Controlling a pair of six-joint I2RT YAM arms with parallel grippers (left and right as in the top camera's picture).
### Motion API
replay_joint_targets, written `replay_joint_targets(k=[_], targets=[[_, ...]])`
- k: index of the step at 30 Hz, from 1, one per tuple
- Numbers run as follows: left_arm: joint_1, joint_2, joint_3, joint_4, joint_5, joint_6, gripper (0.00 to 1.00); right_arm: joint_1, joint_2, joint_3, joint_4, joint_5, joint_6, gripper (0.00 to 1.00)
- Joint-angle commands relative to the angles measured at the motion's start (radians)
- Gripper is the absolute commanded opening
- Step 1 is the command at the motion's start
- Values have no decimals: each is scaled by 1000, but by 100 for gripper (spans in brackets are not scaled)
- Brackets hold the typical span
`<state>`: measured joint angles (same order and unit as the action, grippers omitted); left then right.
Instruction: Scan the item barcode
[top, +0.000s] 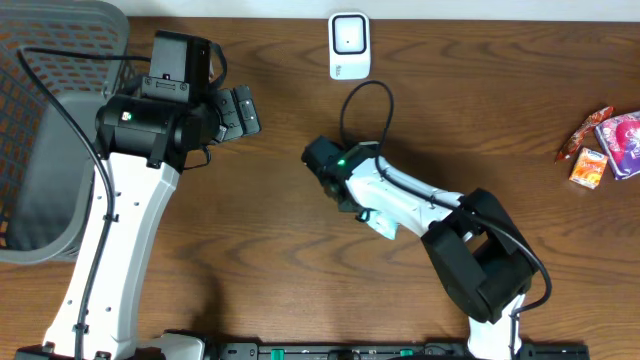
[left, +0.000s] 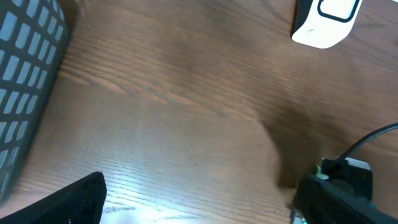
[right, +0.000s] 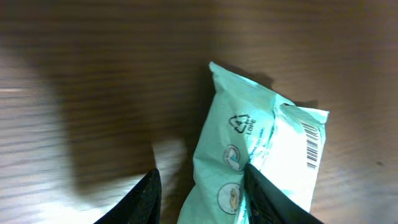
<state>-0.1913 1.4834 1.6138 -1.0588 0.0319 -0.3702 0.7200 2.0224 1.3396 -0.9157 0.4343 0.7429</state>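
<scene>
Mint-green packet (right: 261, 143) partly between half-closed fingers (right: 146, 199) of right gripper (right: 202, 175), grip unclear; left gripper (left: 199, 190) wide open, empty, near grey basket (top: 40, 200).

Right wrist: we are seeing a mint-green packet (right: 249, 130) lying on the brown wood table (right: 93, 74). Its barcode (right: 313, 146) is facing up along the frame-right edge, with a recycling mark (right: 242, 124) showing mid-face. The gripper (right: 200, 180) is standing with its fingers (right: 144, 199) apart. One is hanging over bare wood just beside the packet; the other is overlapping the packet's face. We are not able to tell whether they are touching.
</scene>
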Motion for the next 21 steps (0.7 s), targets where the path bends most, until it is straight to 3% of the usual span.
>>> replay_joint_targets(k=[1, 11, 15, 21], targets=[[3, 4, 0, -3, 3, -6, 98, -14, 0, 42, -24, 9, -1, 41], [3, 4, 0, -3, 2, -6, 98, -29, -1, 274, -273, -19, -48, 51], [3, 4, 0, -3, 2, -6, 98, -40, 0, 254, -381, -33, 62, 49], [3, 4, 0, -3, 2, -6, 98, -39, 3, 116, -245, -46, 87, 45]])
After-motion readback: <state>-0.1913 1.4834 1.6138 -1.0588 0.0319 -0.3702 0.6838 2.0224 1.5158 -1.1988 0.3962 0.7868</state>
